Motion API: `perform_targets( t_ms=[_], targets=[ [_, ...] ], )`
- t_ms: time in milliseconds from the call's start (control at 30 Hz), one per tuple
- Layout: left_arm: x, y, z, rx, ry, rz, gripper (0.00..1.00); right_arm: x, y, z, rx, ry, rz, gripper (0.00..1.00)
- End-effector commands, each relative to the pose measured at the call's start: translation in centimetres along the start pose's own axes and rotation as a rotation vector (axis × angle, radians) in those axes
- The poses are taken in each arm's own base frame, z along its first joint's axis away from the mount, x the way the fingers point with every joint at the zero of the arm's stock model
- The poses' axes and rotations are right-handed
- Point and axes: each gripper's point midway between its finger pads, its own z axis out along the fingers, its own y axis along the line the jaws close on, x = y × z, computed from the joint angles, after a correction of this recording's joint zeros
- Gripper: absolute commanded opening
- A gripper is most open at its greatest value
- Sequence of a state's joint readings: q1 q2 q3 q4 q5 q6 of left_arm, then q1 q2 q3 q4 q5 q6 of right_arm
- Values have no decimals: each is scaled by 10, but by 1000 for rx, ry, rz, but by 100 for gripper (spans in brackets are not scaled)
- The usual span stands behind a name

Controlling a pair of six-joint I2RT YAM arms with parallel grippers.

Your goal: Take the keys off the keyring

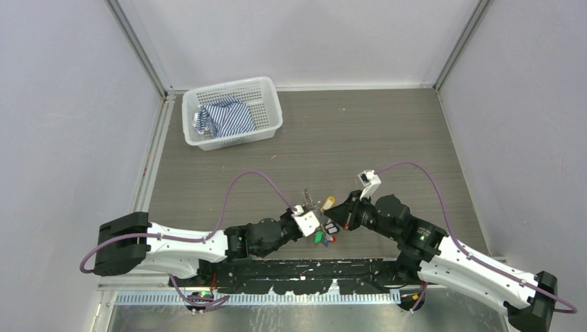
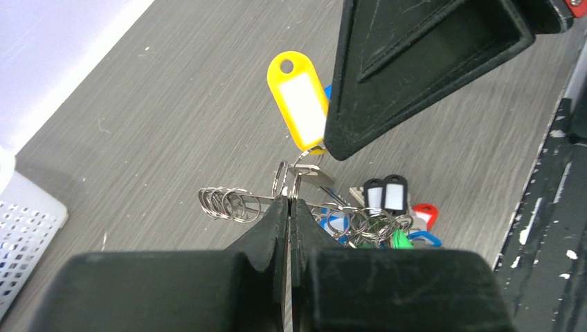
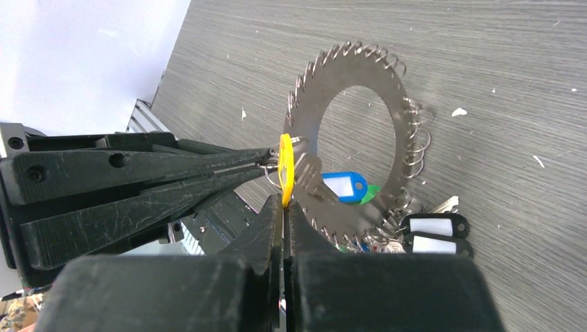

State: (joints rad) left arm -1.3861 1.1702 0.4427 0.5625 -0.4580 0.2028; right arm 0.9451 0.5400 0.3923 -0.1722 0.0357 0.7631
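Top external view is showing both arms reaching inward over the near part of the table [image 1: 387, 138]. The left gripper [image 1: 309, 216] and right gripper [image 1: 344, 209] are almost touching. The keys [image 1: 322, 229] are bunching between and just below them, and a yellow tag [image 1: 328, 202] is sticking up. A basket [image 1: 201, 138] holding a striped cloth [image 1: 228, 117] is sitting well apart at the far left.

Left wrist view is showing the left gripper's jaws pressing together on a small ring at the keyring's edge. More small rings [image 2: 225, 203] are fanning out to the left. The yellow tag is standing upright, with its lower end going under the right gripper's finger [image 2: 415, 62]. Keys with black, red, green and blue tags are lying in a heap to the right.

Right wrist view is showing the right gripper's jaws squeezing together on the yellow tag, seen edge-on. The left gripper's fingers [image 3: 173, 176] are coming in from the left and meeting the rim beside it. The keyring [image 3: 349, 69], a flat band fringed with small rings, is standing up behind, with keys and tags hanging at its lower side.
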Motion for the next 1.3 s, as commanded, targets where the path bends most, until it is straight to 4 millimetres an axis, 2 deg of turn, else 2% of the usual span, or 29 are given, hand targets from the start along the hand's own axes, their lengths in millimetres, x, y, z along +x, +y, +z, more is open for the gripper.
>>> perform_targets(
  t_ms=[0, 267, 567, 733, 1033, 1267],
  targets=[
    [-30, 20, 2, -99, -58, -17, 0, -6, 21, 3, -99, -11, -20, 1],
    [-31, 21, 8, -128, -52, -49, 0, 3, 34, 10, -156, 57, -34, 1],
    [-38, 27, 6, -160, -64, -78, 0, 18, 15, 18, -73, 105, -38, 1],
    [-41, 30, 6, -180, -66, -86, 0, 22, 13, 20, -57, 126, -44, 1],
    [-48, 36, 6, -223, -90, -119, 0, 42, 1, 27, 31, 203, -104, 1],
    [-50, 34, 2, -220, -128, -108, 0, 30, -16, 25, 140, 122, -111, 1]
  ],
)
